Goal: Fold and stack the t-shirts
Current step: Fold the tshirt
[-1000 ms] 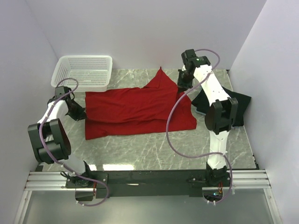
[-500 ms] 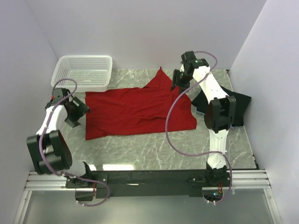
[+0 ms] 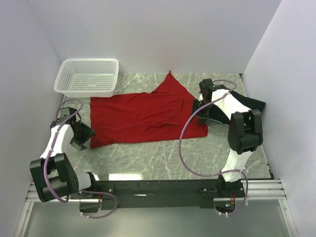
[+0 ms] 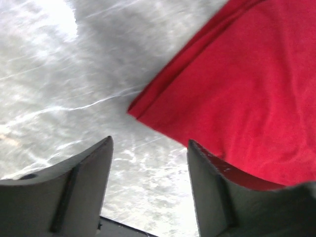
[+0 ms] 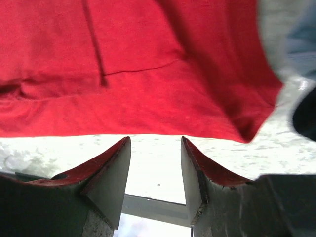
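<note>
Lying spread over the middle of the table point(image 3: 163, 158), the red t-shirt point(image 3: 143, 116) has the black t-shirt point(image 3: 253, 104) at the right edge and a basket point(image 3: 89, 76) in the far left corner. From the left wrist, the left gripper point(image 4: 148, 163) is open and empty beside the red corner. From the right wrist, the right gripper point(image 5: 155, 163) is also open and empty, near the red edge.

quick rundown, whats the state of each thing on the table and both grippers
red t-shirt: flat on the table, partly folded, not held
black t-shirt: lying at the right, mostly hidden
basket: upright, no cloth in it
left gripper: open, empty, at the red t-shirt's corner
right gripper: open, empty, at the red t-shirt's edge
</note>
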You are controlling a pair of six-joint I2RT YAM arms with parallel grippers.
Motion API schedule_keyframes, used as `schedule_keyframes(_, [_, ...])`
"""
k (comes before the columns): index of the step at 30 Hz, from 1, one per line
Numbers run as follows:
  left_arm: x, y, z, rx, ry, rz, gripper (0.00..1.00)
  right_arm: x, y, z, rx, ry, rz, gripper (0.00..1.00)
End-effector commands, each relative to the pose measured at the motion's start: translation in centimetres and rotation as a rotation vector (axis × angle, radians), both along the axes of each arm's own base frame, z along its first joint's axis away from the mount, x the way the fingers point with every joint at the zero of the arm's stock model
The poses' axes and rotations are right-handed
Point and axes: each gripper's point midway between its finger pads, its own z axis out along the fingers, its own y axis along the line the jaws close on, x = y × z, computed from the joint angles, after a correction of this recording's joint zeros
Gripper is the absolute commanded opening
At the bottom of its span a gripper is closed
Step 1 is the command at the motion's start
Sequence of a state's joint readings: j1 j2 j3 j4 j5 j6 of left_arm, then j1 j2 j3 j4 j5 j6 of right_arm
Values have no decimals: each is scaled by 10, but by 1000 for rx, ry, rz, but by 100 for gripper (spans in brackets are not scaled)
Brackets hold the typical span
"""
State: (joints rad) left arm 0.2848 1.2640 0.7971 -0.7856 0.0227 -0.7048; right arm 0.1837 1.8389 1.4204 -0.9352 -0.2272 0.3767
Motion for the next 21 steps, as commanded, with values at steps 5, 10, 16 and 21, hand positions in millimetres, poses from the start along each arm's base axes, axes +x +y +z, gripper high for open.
schedule_keyframes(5, [-12, 9, -4, 44, 43, 70, 62, 14, -42, 9, -39, -96, -102, 51])
schedule_keyframes(10, [-7, 4, -21, -2, 69, 58, 61, 9, -61, -1, -74, -76, -117, 51])
schedule_keyframes(16, [-3, -2, -31, -38, 76, 59, 52, -4, -60, -13, -65, -53, -127, 51])
schedule_keyframes(21, [-2, -1, -37, -41, 91, 52, 44, -11, -61, -23, -74, -39, -135, 51])
